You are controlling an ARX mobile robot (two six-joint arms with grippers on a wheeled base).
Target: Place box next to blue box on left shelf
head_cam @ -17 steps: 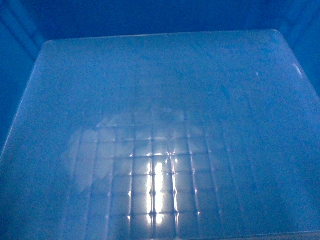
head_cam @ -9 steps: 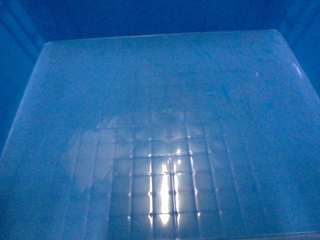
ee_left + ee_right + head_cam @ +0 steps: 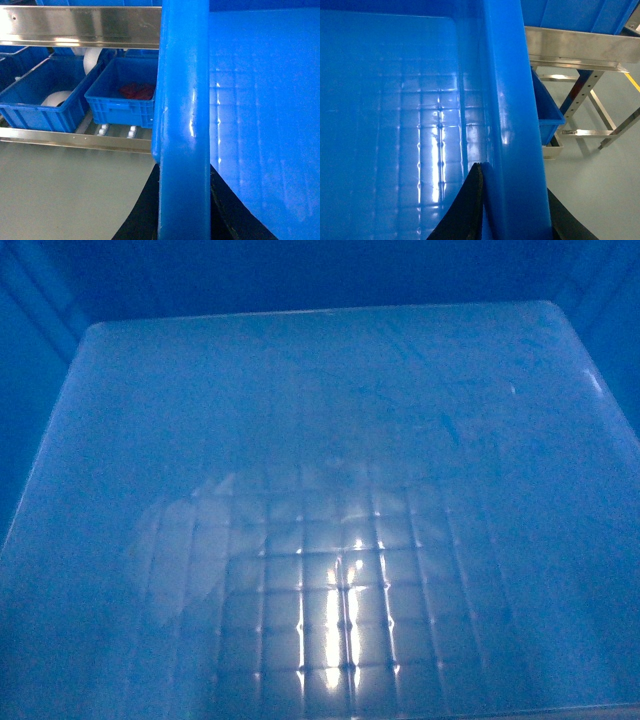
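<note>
The box (image 3: 320, 440) fills the head view, showing only its glossy blue floor with a faint square grid and its dark walls. My left gripper (image 3: 185, 170) is shut on the box's thick left rim (image 3: 182, 100), one black finger on each side. My right gripper (image 3: 514, 180) is shut on the right rim (image 3: 512, 125) the same way. Past the left rim, a blue box (image 3: 122, 105) holding something red sits on a metal shelf (image 3: 75, 140). Another blue box (image 3: 40, 102) with white rolls stands beside it on the left.
A steel shelf rail (image 3: 80, 25) runs above the shelved boxes, with small rollers (image 3: 102, 130) under them. Grey floor (image 3: 65, 195) lies below. On the right, a metal rack frame (image 3: 580, 55) and the corner of another blue bin (image 3: 547, 112) stand over grey floor.
The bright glare on the box floor has drifted slightly to the right. The box barely shifts in the head view.
</note>
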